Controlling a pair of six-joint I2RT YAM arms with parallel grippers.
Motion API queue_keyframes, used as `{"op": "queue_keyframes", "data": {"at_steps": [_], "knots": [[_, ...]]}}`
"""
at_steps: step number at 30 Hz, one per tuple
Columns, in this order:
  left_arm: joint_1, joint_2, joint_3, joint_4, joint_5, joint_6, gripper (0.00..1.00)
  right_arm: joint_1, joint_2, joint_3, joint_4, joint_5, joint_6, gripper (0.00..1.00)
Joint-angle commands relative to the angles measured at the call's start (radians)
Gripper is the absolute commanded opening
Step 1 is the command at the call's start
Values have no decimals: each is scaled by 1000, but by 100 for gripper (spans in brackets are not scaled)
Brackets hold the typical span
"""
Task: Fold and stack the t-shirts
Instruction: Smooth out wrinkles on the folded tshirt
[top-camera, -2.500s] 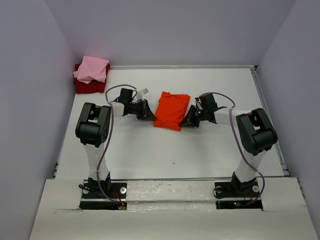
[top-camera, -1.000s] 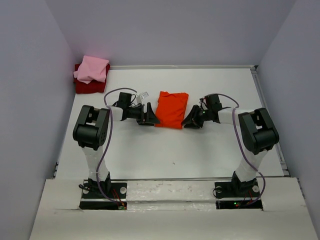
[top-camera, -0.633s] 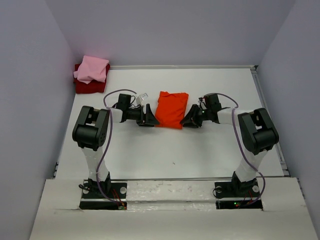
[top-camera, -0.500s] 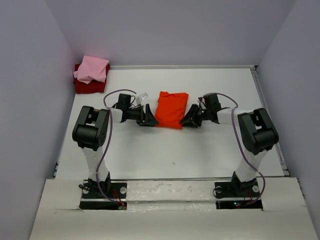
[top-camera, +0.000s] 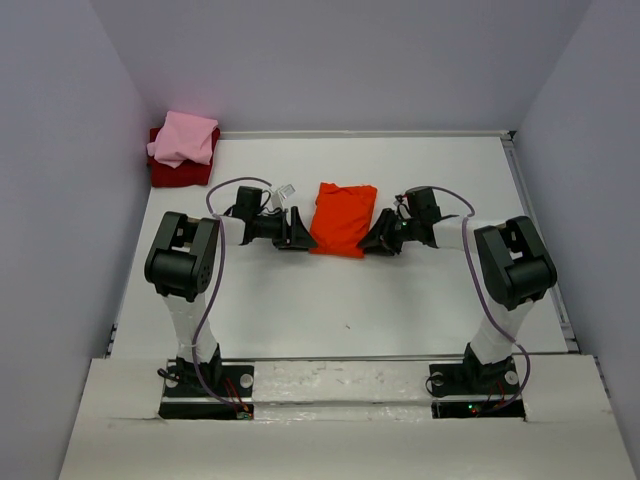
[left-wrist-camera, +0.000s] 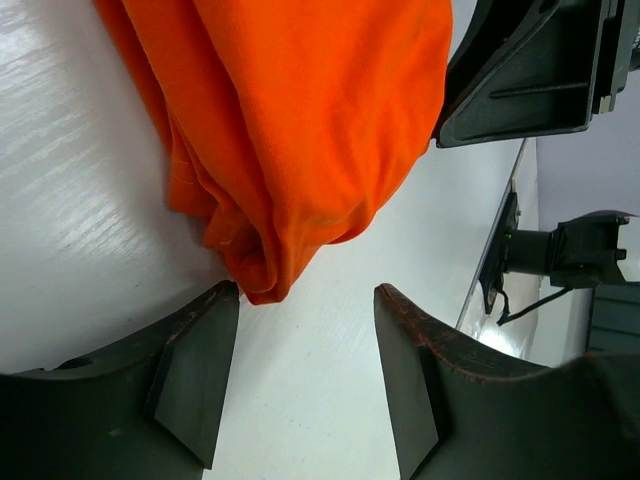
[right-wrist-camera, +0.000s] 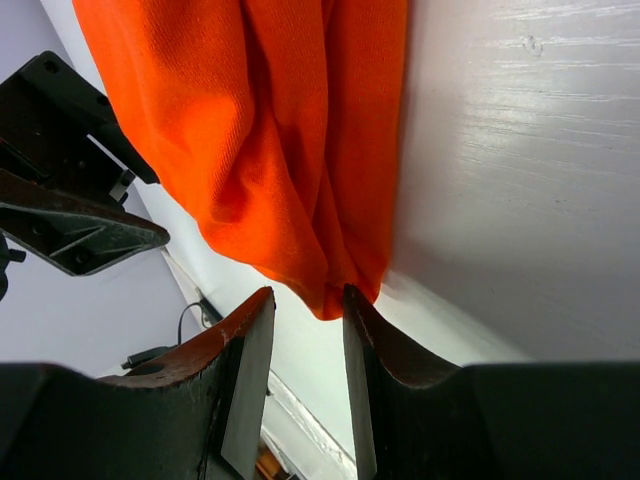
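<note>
Two stacked: light pink folded t-shirt (top-camera: 185, 138) on dark red t-shirt (top-camera: 178, 174).
Bright orange-red cloth t-shirt (top-camera: 343, 218): folded, I've not stacked it.
Left gripper (top-camera: 297, 232), right gripper (top-camera: 373, 237): jaws apart, empty.

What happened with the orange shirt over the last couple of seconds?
The left pincer slid to the near corner of the orange t-shirt, narrowing; the right pincer edged inward. The shirt lies straighter, gripped by neither. The pink t-shirt and dark red t-shirt stayed stacked.
</note>
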Motion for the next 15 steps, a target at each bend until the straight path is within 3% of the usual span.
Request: {"op": "queue_keyframes", "data": {"at_steps": [1, 5, 9, 12, 15], "knots": [[-17, 2, 11, 37, -12, 3, 63, 10, -35, -6, 51, -14, 0, 39], [-44, 17, 18, 48, -21, -6, 52, 10, -27, -1, 53, -17, 0, 38], [-64, 38, 6, 108, -24, -52, 50, 19, -15, 2, 59, -20, 7, 38], [-80, 51, 4, 138, -29, -69, 48, 19, -12, 5, 60, -19, 9, 33], [-84, 66, 9, 143, -28, -77, 41, 19, -9, 8, 60, -17, 9, 19]]}}
